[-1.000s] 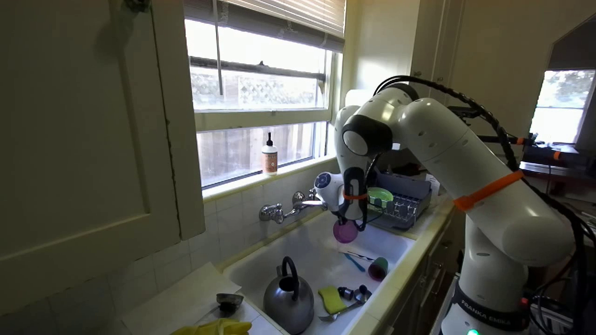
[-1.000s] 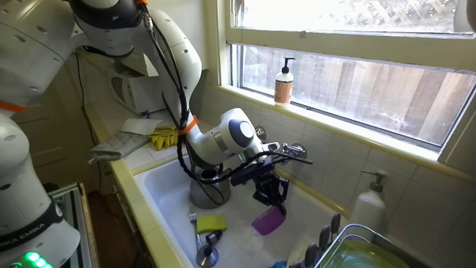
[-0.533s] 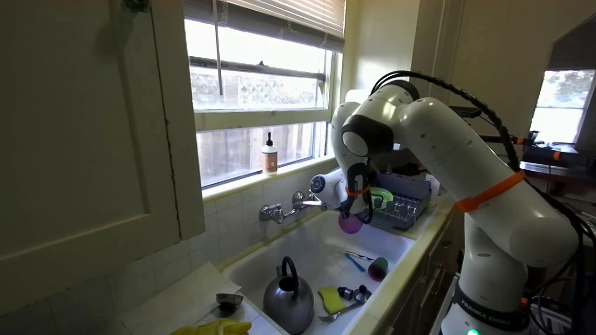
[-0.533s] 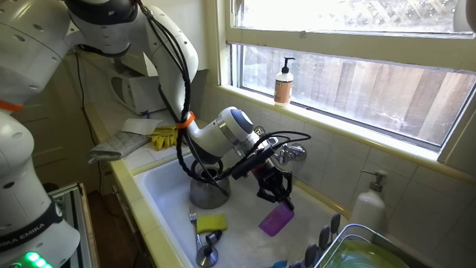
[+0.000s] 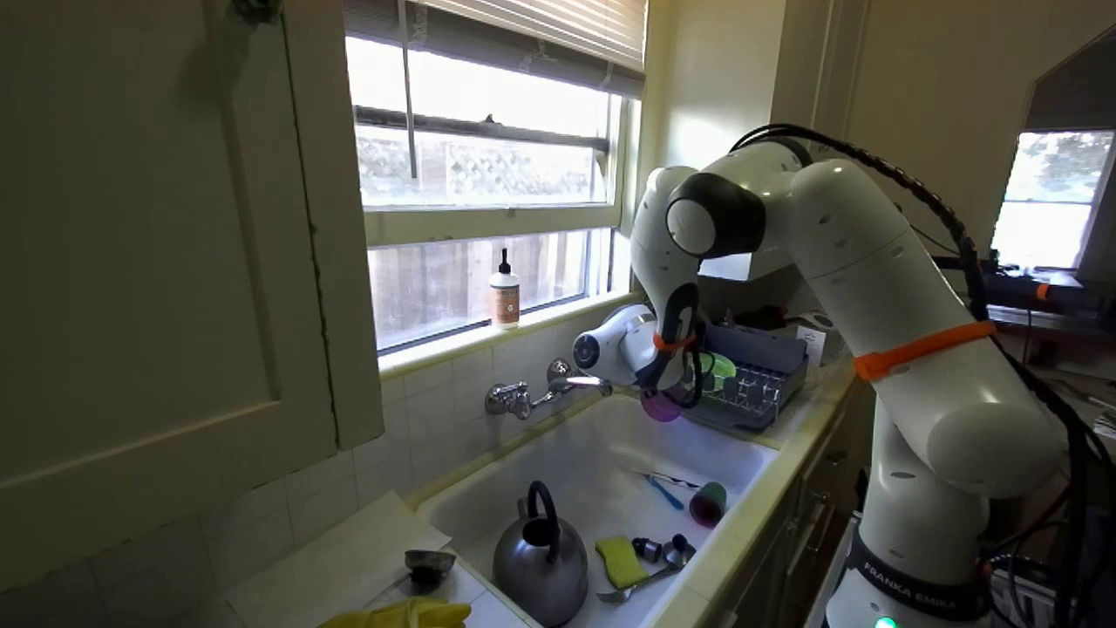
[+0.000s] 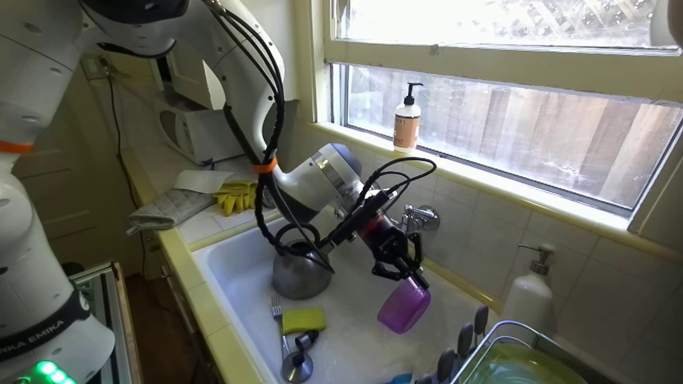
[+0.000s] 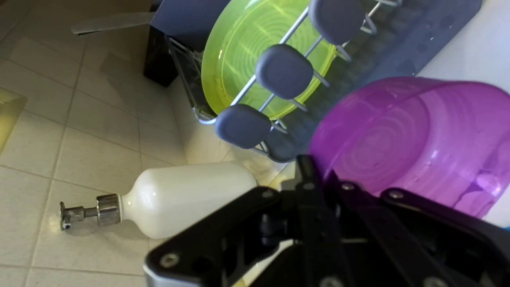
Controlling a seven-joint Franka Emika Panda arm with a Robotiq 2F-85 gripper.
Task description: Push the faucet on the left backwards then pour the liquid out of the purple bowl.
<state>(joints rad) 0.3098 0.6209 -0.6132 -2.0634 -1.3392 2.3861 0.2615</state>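
The purple bowl (image 6: 404, 306) hangs tilted above the sink floor. My gripper (image 6: 419, 278) is shut on its rim. In the wrist view the fingertips (image 7: 318, 171) pinch the rim of the bowl (image 7: 378, 139), whose inside faces the camera; wet-looking patches show on its lower right wall. In an exterior view the bowl (image 5: 663, 407) is partly hidden by the arm, which also hides the gripper. The silver faucet (image 5: 547, 394) is on the tiled wall, its spout end close to the wrist. The faucet (image 6: 420, 217) is partly hidden behind the arm elsewhere.
A grey kettle (image 5: 540, 567) stands in the sink (image 5: 462, 488). A sponge (image 6: 304, 320), a fork (image 6: 280, 314) and a cup (image 5: 708, 504) lie there. A dish rack (image 5: 754, 375) with a green plate (image 7: 239, 63) and a white soap bottle (image 6: 528, 298) stand beyond the bowl.
The gripper has lifted the bowl a little. The bowl has tilted more as the wrist turned. The faucet has not visibly moved.
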